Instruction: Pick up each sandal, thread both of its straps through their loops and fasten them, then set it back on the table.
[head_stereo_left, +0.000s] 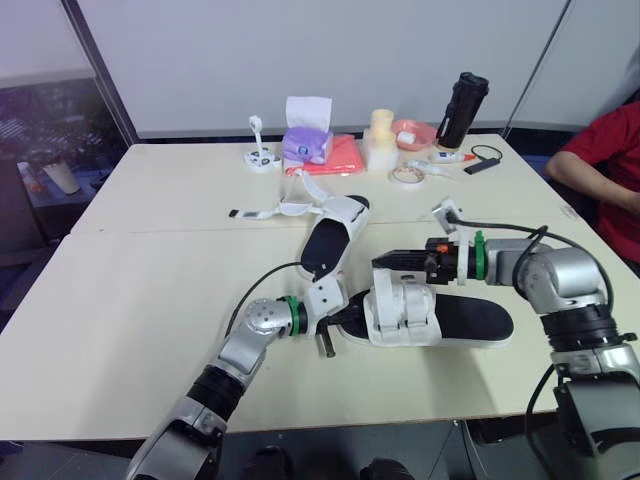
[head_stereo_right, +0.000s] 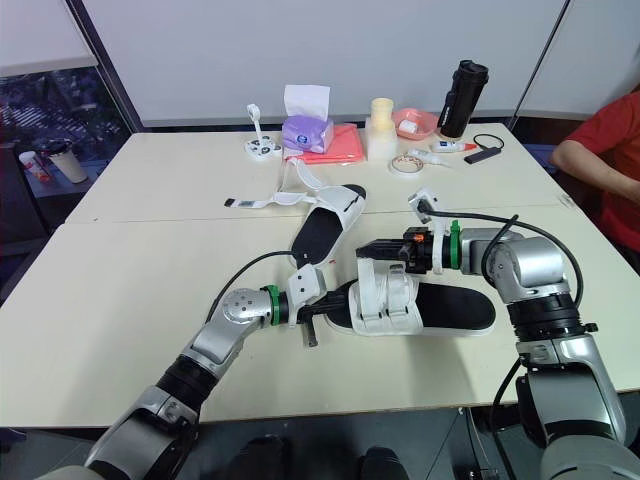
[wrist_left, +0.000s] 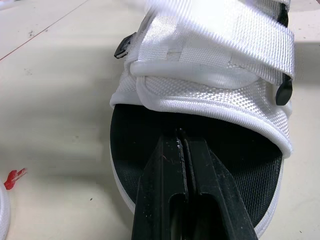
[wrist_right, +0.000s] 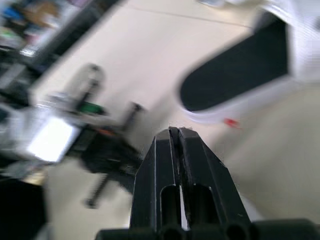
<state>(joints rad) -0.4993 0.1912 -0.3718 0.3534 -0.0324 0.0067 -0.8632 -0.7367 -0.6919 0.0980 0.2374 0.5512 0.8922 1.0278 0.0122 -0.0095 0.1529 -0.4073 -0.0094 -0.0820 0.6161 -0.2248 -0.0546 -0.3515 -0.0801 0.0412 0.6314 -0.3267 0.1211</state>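
Left gripper (wrist_left: 182, 137) closed at sandal (head_stereo_left: 430, 318) toe, black footbed (wrist_left: 131, 145), white woven straps (wrist_left: 215, 30), right gripper (head_stereo_left: 381, 261) closed above

On the table (head_stereo_left: 140, 300) we find the near sandal (head_stereo_left: 440, 318) by the front edge, right of centre, lying crosswise. The far sandal (head_stereo_left: 333, 240) lies just behind it and to its left. The left gripper (head_stereo_left: 350, 316) sits at the near sandal's left end. The right gripper (head_stereo_left: 380, 262) hangs just behind that sandal. Along the far edge, left to right, we see a tissue box (head_stereo_left: 307, 143), a bowl (head_stereo_left: 412, 132) and a bottle (head_stereo_left: 462, 110), with a tape roll (head_stereo_left: 405, 174) before the bowl. A person (head_stereo_left: 605, 170) sits at the table's right side.
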